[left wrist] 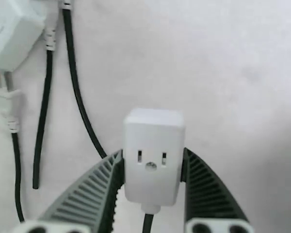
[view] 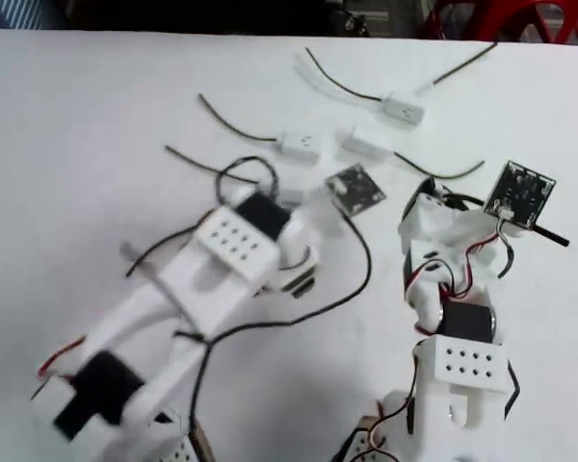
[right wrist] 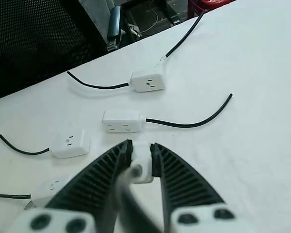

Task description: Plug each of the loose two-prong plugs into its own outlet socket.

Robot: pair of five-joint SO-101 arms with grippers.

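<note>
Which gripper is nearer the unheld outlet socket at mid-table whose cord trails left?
Left. The left gripper, clamping a second socket, sits close in front of the outlet socket; the right gripper, clamping a plug, is well off to its right.

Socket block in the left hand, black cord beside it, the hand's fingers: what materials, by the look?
The socket block: likely moulded white plastic, matte, rounded edges. The black cord: rubbery or PVC jacket, slight sheen, bends loosely. The fingers of the left hand: dark ribbed plastic, possibly printed; can't tell.
</note>
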